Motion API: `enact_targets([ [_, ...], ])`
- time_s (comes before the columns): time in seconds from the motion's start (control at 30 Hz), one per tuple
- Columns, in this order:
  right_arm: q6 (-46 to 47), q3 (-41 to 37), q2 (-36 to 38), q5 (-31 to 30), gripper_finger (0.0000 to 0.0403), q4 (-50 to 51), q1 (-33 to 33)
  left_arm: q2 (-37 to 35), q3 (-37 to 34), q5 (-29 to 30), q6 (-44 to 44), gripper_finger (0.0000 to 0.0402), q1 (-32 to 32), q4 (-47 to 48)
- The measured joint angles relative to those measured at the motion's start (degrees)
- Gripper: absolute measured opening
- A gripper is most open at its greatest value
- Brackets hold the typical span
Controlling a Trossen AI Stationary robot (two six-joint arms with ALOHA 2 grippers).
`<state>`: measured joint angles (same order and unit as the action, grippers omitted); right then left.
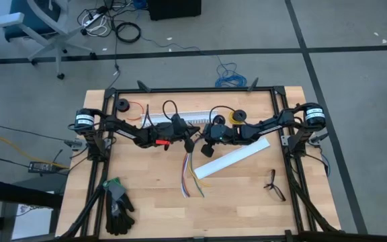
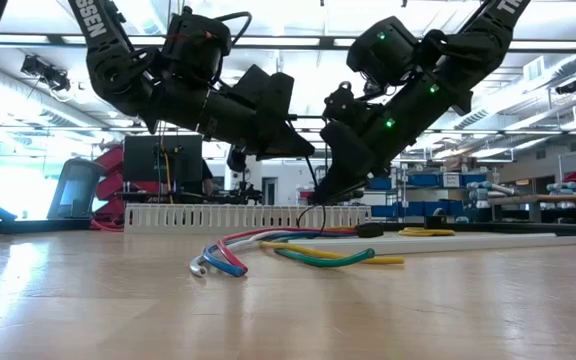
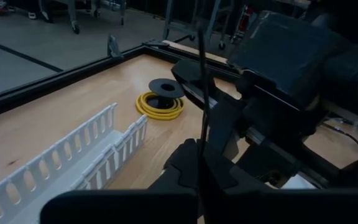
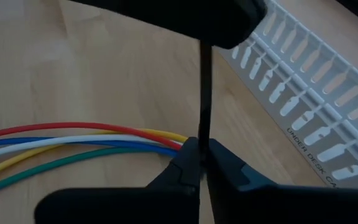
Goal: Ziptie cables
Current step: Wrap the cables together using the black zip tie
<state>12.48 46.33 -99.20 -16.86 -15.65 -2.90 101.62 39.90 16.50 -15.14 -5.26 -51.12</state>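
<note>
My right gripper [image 4: 199, 163] pinching thin black plastic ziptie [image 4: 204, 93], left gripper [image 3: 199, 163] clamped too; feels springy, slippery. Loose multicoloured cables [image 4: 73, 140] floppy, grab mid-bundle.

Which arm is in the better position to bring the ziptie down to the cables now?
Right, probably. Its tool is shut on the ziptie just above the cables. The left tool holds the same strip higher up.

The cables [image 4: 73, 140] run off the right wrist view's edge, and the ziptie's [image 4: 205, 93] upper end is hidden behind a dark arm.
</note>
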Motion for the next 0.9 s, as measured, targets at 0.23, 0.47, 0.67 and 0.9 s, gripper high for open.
enact_targets([
  [0.23,1.41,0.06,0.06,0.19,0.0005,1.77,-0.04,0.02,-0.04,0.37,-0.06,0.0,-0.71,-1.98],
  [0.47,1.45,0.13,0.13,0.15,0.0002,2.2,-0.04,-0.1,-0.07,0.71,-0.28,0.0,-1.6,-2.88],
  [0.67,1.77,0.18,0.17,0.26,0.0001,2.35,-0.04,-0.52,-0.09,1.32,-0.28,0.0,-2.44,-4.35],
  [0.9,4.5,-0.73,-0.04,1.59,0.0001,6.1,0.02,-0.81,-0.04,1.95,-0.33,0.0,-3.36,-6.52],
])
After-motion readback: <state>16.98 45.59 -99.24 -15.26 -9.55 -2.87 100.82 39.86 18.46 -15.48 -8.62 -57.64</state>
